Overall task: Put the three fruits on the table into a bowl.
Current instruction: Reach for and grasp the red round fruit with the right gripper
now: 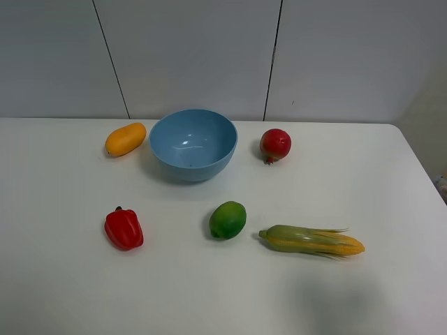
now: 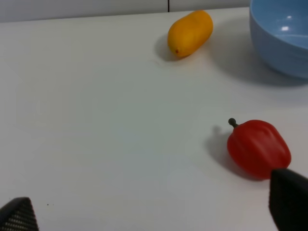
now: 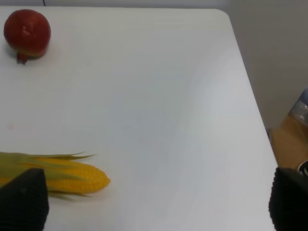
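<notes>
None of the three fruits was in the bowl [image 1: 193,144], whose blue inside showed bare, so the task stood at its opening step: choosing a first fruit and reaching for it. On the table [image 1: 63,293] the mango [image 1: 126,139] lay just beside the bowl on its left and the pomegranate [image 1: 275,145] near it on the right. The lime [image 1: 228,220] lay in front of it, between the red bell pepper [image 1: 123,229] and the corn cob [image 1: 312,241]. The left gripper [image 2: 153,211] was spread wide and held nothing, only its dark fingertips [image 2: 288,202] showing in its wrist view. The mango lay well ahead of it, apart from the jaws, while the pepper sat just beside one fingertip. The right gripper [image 3: 156,204] was likewise released and empty; the pomegranate lay far ahead and off to one side of its gap, and the corn cob's tip was close by one finger. The lime showed in neither wrist view. The next move, as I judged it, called for one arm to travel forward and centre its open jaws over a fruit, the left over the mango or the right over the pomegranate, steering clear of the pepper and the corn, which were not to be taken
</notes>
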Motion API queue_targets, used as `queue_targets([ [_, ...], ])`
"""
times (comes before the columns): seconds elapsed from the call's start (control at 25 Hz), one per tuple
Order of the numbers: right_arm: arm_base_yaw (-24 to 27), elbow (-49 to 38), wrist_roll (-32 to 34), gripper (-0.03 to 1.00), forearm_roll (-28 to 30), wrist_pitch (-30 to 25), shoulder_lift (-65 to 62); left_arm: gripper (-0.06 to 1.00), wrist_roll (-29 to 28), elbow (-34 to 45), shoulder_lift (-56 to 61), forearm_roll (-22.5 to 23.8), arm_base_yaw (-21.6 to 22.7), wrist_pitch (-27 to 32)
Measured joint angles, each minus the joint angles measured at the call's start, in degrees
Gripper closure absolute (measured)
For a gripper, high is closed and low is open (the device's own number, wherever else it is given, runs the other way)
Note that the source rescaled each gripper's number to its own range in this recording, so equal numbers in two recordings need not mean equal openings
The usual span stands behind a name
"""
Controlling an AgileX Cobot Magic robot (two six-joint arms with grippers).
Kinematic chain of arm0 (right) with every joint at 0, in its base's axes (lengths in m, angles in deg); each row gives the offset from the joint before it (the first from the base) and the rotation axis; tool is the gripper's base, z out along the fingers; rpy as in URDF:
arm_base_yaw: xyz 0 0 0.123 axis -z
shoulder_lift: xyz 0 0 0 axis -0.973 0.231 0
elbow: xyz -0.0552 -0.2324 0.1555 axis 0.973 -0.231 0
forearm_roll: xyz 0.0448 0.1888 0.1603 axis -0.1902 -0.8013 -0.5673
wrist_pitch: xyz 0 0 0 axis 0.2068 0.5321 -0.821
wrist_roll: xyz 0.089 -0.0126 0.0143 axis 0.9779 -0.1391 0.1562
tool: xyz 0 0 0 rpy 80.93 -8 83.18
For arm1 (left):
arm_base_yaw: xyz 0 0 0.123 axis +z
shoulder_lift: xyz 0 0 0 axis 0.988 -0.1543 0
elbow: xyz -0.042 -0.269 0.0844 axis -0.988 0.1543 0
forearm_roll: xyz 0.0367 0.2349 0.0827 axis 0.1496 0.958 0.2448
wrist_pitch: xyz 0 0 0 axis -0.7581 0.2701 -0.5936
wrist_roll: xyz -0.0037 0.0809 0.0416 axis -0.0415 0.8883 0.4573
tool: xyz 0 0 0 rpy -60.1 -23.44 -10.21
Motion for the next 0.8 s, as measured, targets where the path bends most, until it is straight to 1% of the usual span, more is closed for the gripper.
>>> queue_targets([
  [0.12,0.0,5.1,3.5,0.26,0.2,1.2,5.4,-0.06,0.0,0.0,0.0,0.0,0.0,0.0],
  [0.16,0.0,5.1,3.5,0.26,0.2,1.2,5.4,-0.06,0.0,0.0,0.0,0.0,0.0,0.0],
  [0.2,0.0,7.8,4.0,0.26,0.6,2.2,8.6,-0.06,0.0,0.0,0.0,0.0,0.0,0.0],
  [0.24,0.0,12.6,4.2,0.26,2.1,3.9,15.6,-0.06,0.0,0.0,0.0,0.0,0.0,0.0],
  [0.28,-0.1,15.9,4.2,0.26,2.9,5.0,19.8,-0.06,0.0,0.0,0.0,0.0,0.0,0.0],
  [0.44,-3.1,26.1,3.9,0.26,4.5,8.2,36.5,-0.06,0.0,0.0,0.0,0.0,0.0,0.0],
  [0.56,-4.5,33.5,3.0,0.26,4.6,9.6,50.0,-0.06,0.0,0.0,0.0,0.0,0.0,0.0],
  [0.68,-4.6,40.1,2.6,0.26,4.6,11.6,63.4,-0.06,0.0,0.0,0.0,0.0,0.0,0.0],
  [0.8,-4.6,45.9,1.8,0.26,2.2,14.6,75.5,-0.06,0.0,0.0,0.0,0.0,0.0,0.0],
])
